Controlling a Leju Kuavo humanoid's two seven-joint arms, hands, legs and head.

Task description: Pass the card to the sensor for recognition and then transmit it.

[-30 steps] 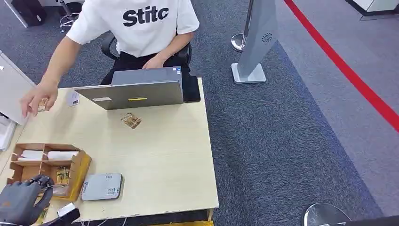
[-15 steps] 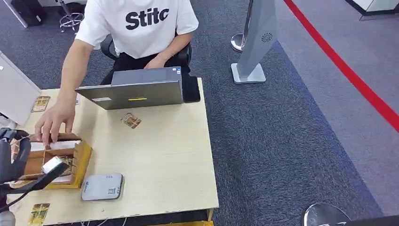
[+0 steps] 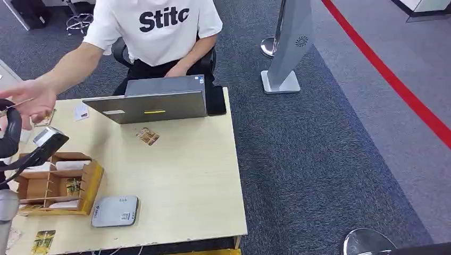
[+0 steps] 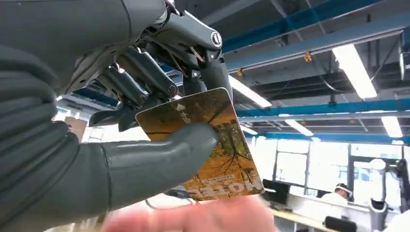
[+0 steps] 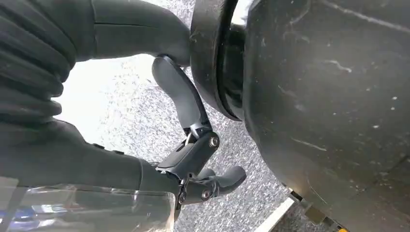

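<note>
One card [image 4: 208,145] pinched, left hand [image 4: 121,121], table edge [image 3: 10,159].

A light wooden table [image 3: 175,175] carries a grey laptop [image 3: 151,101], a wooden organizer box [image 3: 58,183], a grey sensor [image 3: 115,211] and 3 loose cards [image 3: 148,136], on blue-grey carpet [image 3: 319,159]

four cards [image 3: 149,136]; one laptop [image 3: 151,101]; one sensor [image 3: 115,211]; one wooden organiser [image 3: 56,183]; one person [image 3: 154,32]

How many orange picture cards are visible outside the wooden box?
4: one held by the left hand, card; one before the laptop; one at the near-left table corner; one partly hidden beneath the person's hand.
</note>
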